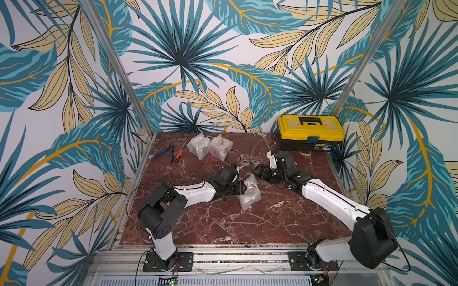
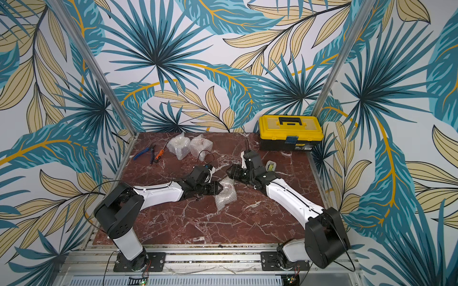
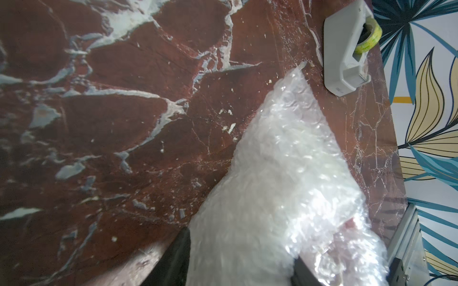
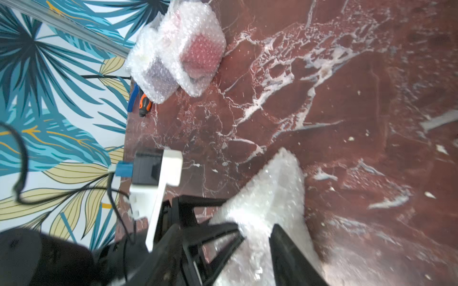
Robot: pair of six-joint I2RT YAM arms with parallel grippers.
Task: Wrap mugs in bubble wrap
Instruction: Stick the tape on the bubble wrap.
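In the middle of the table lies a crinkly bubble wrap bundle [image 1: 250, 194] [image 2: 224, 195]. My left gripper [image 1: 241, 189] [image 3: 241, 247] is shut on it, a black finger on each side. A reddish tint of the mug [image 3: 352, 222] shows through the wrap, and the rest of that mug is hidden. My right gripper [image 1: 255, 170] [image 4: 233, 237] stands open at the bundle's far tip, with nothing between its spread fingers. At the back stand two wrapped mugs, one lavender [image 4: 158, 74] [image 1: 198, 146] and one red [image 4: 200, 52] [image 1: 220, 147].
A grey tape dispenser [image 3: 347, 49] [image 2: 270, 165] lies just behind my right wrist. A yellow and black toolbox [image 1: 309, 132] fills the back right corner. Blue pliers [image 1: 162, 152] and an orange screwdriver [image 1: 179, 154] lie at the back left, near the metal frame post.
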